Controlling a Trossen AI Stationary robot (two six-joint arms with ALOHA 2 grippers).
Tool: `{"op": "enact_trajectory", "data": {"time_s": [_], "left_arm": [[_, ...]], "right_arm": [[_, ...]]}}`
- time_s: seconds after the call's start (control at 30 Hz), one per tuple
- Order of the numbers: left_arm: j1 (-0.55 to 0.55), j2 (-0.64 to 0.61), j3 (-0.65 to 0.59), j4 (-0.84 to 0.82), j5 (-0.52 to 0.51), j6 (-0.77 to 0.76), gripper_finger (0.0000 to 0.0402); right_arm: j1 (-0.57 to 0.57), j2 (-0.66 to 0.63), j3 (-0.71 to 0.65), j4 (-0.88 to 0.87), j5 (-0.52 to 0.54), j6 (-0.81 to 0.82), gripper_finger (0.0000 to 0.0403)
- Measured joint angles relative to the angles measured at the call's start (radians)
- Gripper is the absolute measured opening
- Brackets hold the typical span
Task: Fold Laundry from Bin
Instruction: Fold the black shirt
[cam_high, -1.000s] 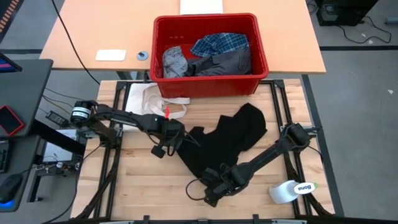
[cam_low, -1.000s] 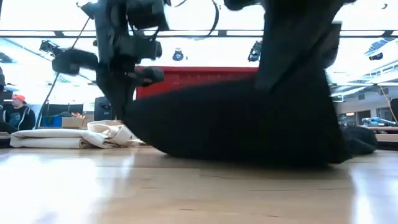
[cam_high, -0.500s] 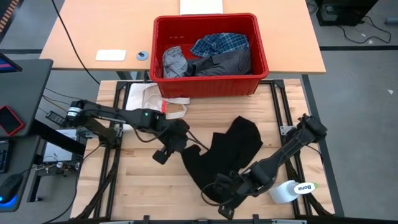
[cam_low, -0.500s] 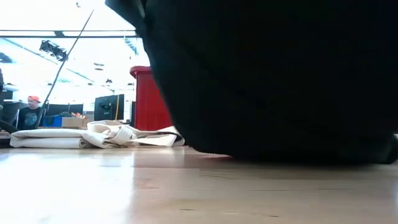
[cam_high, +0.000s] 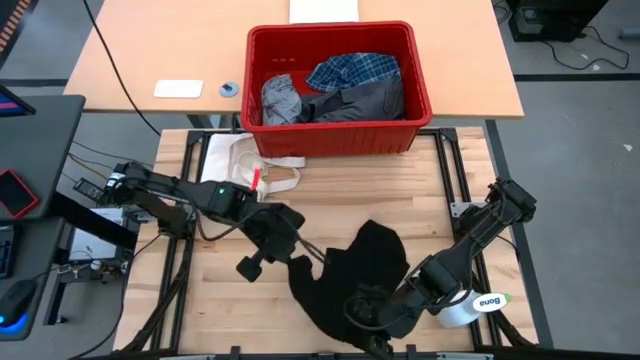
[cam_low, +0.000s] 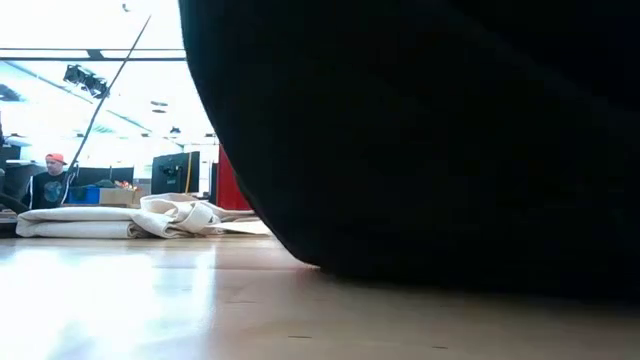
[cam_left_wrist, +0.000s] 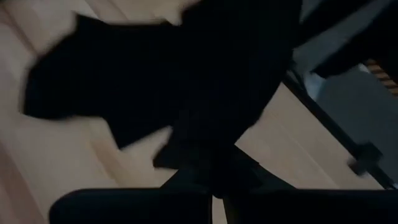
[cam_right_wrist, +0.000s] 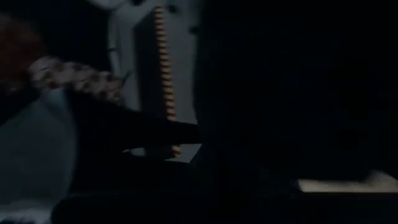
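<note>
black garment (cam_high: 350, 275) hangs bunched between the two grippers, one edge pinched in each. left gripper (cam_high: 297, 254) is clamped on its left edge, arm stretched high above the table from the table's left side. right gripper (cam_high: 368, 312) is clamped on its near edge, arm folded in from the right. red bin (cam_high: 420, 90) sits well beyond both jaws, holding plaid and grey clothes.
</note>
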Motion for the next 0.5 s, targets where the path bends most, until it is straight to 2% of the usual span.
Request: {"op": "enact_trajectory", "data": {"time_s": [0.2,0.3,0.5], "left_arm": [[0.039,0.05,-0.001,0.169,-0.041,0.001,0.0013],[0.064,0.088,-0.002,0.242,-0.044,0.001,0.0013],[0.1,0.149,-0.002,0.352,-0.161,0.001,0.0013]], "right_arm": [[0.011,-0.058,0.0,-0.27,0.056,0.211,0.002],[0.023,-0.071,0.0,-0.356,0.04,0.307,0.0021],[0.056,-0.079,0.0,-0.489,0.002,0.489,0.0022]]}}
